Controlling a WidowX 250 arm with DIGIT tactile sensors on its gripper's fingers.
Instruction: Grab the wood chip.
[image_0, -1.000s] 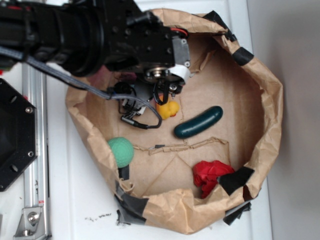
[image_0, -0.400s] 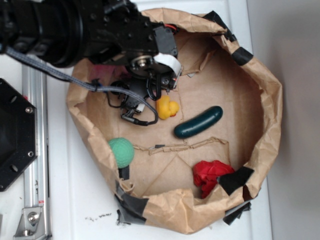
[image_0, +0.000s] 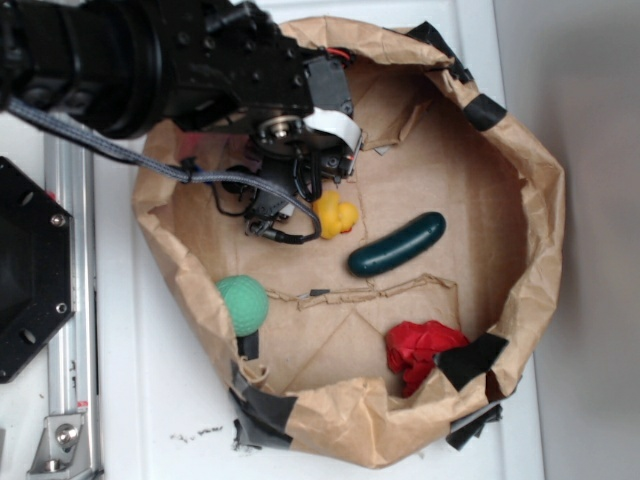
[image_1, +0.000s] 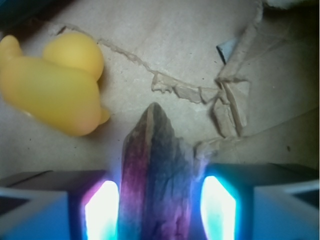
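In the wrist view, the gripper (image_1: 159, 207) fills the bottom edge, its two glowing fingers (image_1: 102, 212) standing on either side of the flat, jagged, dark brown wood chip (image_1: 156, 175). The chip lies between the pads, its pointed tip aimed toward twelve o'clock; the jaws are set close to both its flanks, though the glare hides whether they actually press on it. At ten o'clock from the chip's tip sits the smooth yellow rubber duck (image_1: 52, 87), near but apart from the wood. Beyond the tip, a torn strip of brown paper (image_1: 175, 90) runs across the floor toward two o'clock.

From the exterior view, the black robot arm (image_0: 150, 65) reaches in from the nine o'clock side over the crumpled brown paper bag (image_0: 535, 210), rolled open and patched with black tape. The gripper (image_0: 300, 185) hangs low at the bag's ten o'clock part, with the duck (image_0: 335, 215) just beside it; the chip is hidden under the arm here. At four o'clock from the duck lies a dark green pickle-shaped toy (image_0: 397, 244). A green ball (image_0: 243, 303) rests by the bag's seven o'clock wall, and a crumpled red cloth (image_0: 420, 350) at five o'clock.
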